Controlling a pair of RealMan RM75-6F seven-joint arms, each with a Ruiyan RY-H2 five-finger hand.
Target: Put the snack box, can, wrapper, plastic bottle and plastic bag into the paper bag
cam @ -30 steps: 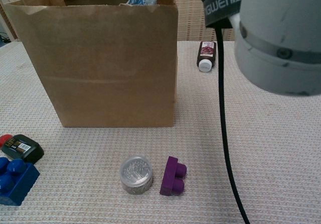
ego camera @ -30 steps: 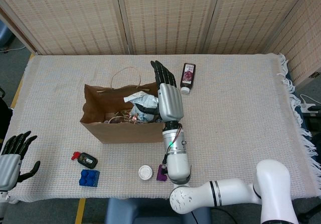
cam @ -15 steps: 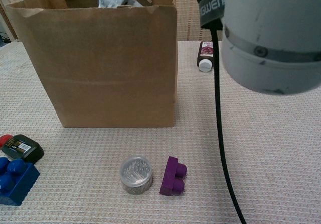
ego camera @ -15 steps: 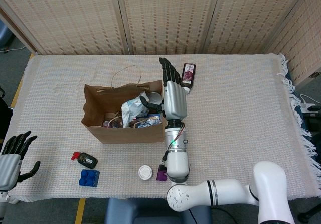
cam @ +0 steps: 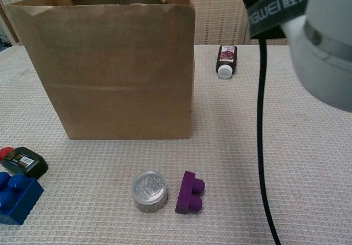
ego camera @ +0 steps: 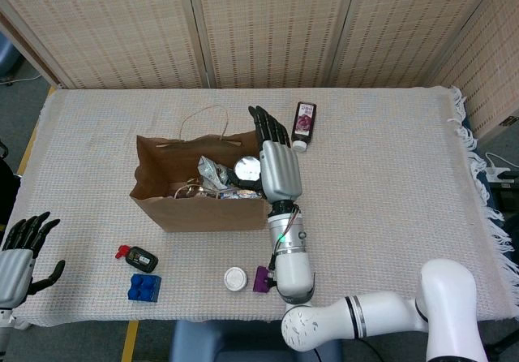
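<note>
Since the earlier frames my right hand [ego camera: 274, 167] has drawn back a little toward me along the right-hand rim of the paper bag [ego camera: 199, 209], and the crumpled plastic bag [ego camera: 212, 172] that stuck up above the rim a moment ago has dropped down inside; the chest view now shows nothing poking over the top. The right hand lies flat, palm down, fingers stretched out and pointing away from me. It seems to hold nothing, though I cannot see under the palm. Just left of it, inside the paper bag, sit a round silvery can [ego camera: 247, 167] top and a jumble of wrappers. Beyond the fingertips and slightly right, a small dark plastic bottle [ego camera: 303, 124] with a white cap lies on the tabletop, not yet packed. My left hand [ego camera: 16, 256] waits far off to the left at the tabletop's near edge, fingers spread and empty.

Near my right wrist sit a small round tin [cam: 149, 190] and a purple block [cam: 190, 192]; further left, a blue block [ego camera: 144, 286] and a small black object [ego camera: 140, 258].

The risk, as I judge it: reaching forward for the bottle, my forearm could catch the paper bag's wall and tip or crush it, or my fingertips could nudge the bottle and set it rolling away.
</note>
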